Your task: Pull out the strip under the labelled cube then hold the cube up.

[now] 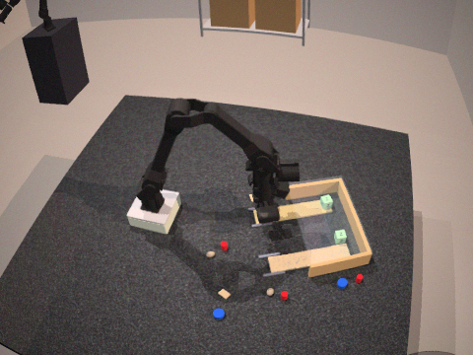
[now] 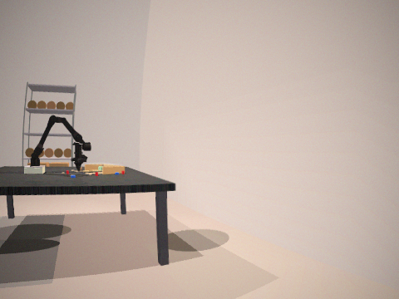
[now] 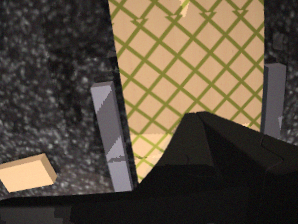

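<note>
Dark bench (image 1: pixel 99 276) at centre: open, empty pincer (image 1: pixel 268 213) straddles the upper strip (image 1: pixel 301 209). Strip looks thin, stiff, slippery; its near end suits gripping.

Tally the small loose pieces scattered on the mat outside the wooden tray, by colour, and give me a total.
Red cylinders: 3
Blue discs: 2
Tan pieces: 4, two rounded pebbles and two flat blocks
Total: 9
</note>
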Tool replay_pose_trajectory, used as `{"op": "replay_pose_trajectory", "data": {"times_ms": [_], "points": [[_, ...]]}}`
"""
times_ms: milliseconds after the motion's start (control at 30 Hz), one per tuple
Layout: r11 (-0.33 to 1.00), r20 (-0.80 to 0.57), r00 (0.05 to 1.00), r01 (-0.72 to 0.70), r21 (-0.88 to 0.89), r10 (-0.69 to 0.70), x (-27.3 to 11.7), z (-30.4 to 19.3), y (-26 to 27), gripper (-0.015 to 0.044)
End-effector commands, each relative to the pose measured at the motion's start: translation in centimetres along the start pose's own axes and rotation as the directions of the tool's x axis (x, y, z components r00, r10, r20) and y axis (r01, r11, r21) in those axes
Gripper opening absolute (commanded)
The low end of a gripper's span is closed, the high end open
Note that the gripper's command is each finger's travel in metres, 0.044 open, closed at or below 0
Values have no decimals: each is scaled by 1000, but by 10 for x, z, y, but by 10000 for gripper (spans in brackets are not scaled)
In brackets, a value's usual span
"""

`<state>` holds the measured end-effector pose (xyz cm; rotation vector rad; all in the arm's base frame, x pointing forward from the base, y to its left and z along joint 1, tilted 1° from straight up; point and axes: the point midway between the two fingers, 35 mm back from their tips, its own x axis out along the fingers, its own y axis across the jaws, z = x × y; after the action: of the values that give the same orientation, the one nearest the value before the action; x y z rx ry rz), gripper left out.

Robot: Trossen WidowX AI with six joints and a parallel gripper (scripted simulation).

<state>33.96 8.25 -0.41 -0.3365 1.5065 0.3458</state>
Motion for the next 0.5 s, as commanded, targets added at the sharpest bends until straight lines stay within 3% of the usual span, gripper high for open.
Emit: {"op": "replay_pose_trajectory", "data": {"times_ms": [0,467], "points": [[1000,-17,1000,1,-1,-1,3,-11,0,0],[1000,-19,1000,1,-1,-1,4,-33,1,0]]}}
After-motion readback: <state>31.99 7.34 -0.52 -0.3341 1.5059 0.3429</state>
